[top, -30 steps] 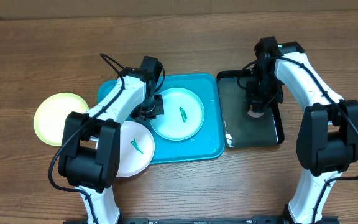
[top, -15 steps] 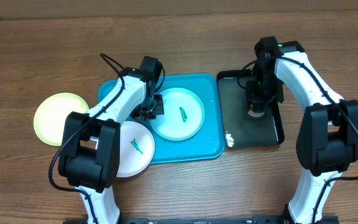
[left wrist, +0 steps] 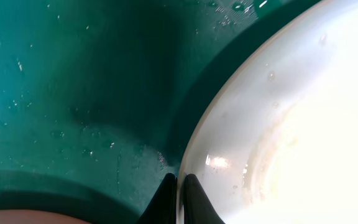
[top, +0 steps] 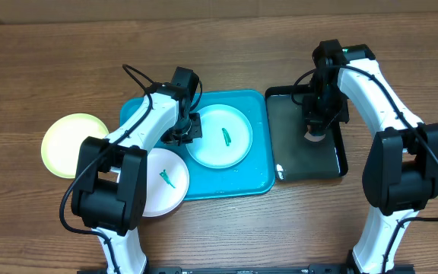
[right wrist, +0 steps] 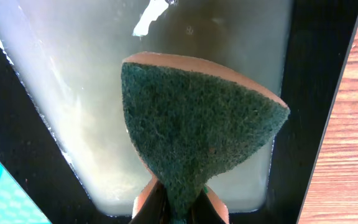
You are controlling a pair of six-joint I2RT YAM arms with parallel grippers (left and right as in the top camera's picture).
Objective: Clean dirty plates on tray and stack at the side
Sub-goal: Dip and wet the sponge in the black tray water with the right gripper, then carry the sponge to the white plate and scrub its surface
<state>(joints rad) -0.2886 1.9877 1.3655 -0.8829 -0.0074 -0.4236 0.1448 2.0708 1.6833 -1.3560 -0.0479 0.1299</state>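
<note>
Plate (left wrist: 278, 118) pinched in left hand (left wrist: 178, 183)

White arms (top: 147, 122), black joints (top: 106, 186), likely cables (top: 131, 74)

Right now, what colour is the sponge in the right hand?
The sponge is dark green, peach-edged; right wrist view shows it best.

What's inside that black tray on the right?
Cloudy liquid. The right gripper holds a green sponge covering part of the black tray; anything beneath is hidden.
</note>
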